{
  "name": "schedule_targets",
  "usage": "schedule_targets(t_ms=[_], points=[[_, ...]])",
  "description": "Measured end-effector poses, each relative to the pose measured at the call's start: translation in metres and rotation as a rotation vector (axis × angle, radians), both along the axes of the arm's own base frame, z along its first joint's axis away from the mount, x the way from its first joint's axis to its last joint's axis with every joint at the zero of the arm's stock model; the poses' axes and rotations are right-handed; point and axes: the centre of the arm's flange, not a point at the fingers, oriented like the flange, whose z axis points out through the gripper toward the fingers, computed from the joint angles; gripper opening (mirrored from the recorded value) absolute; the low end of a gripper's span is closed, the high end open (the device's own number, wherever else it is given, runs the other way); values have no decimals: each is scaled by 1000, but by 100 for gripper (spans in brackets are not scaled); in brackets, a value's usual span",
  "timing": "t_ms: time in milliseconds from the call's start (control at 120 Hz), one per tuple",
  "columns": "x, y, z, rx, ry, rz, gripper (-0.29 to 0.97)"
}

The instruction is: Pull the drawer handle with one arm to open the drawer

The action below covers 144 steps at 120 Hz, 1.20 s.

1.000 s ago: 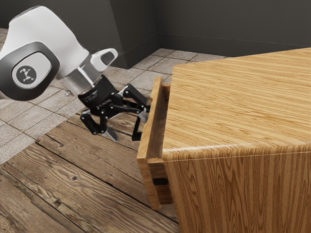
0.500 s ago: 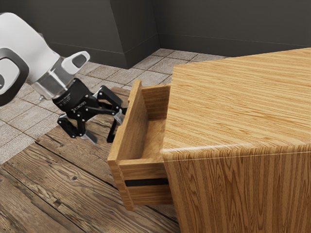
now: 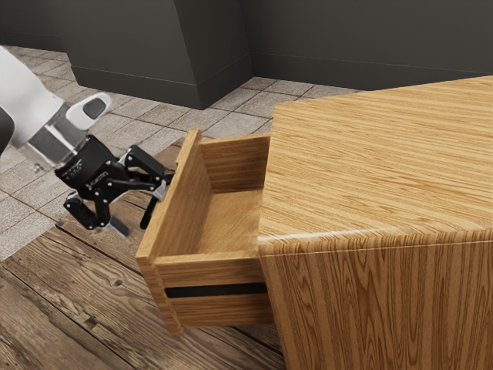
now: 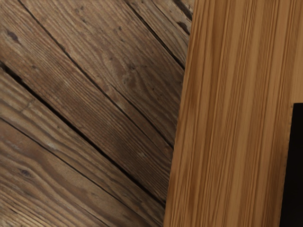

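Observation:
A light wooden cabinet (image 3: 370, 154) has its top drawer (image 3: 219, 223) pulled well out toward the exterior view's left, and the drawer's inside is bare. My black gripper (image 3: 144, 202) is pressed against the outer face of the drawer front (image 3: 176, 202). It is open, with one finger hooked at the drawer handle, which is hidden behind that panel. In the wrist view the drawer front (image 4: 232, 118) runs close under my hand, with a dark gap (image 4: 292, 165) at its edge.
Dark wooden floor planks (image 3: 77, 308) lie under my hand and appear in the wrist view as floor planks (image 4: 85, 118). Grey tiles (image 3: 192, 116) lie beyond them, and a dark wall corner (image 3: 192, 46) stands behind. The cabinet body takes up the exterior view's right.
My hand has moved toward the exterior view's left and the drawer has come with it, from barely open a second ago to far out now.

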Motion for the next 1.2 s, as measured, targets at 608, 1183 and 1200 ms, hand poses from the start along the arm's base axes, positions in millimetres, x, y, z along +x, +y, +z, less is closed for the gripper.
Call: schedule_targets(t_ms=[608, 1183, 1200], points=[[-45, 40, -1, -30, -23, 59, 68], [-74, 70, -1, -27, -30, 89, 68], [-74, 70, 0, -26, -31, 89, 68]])
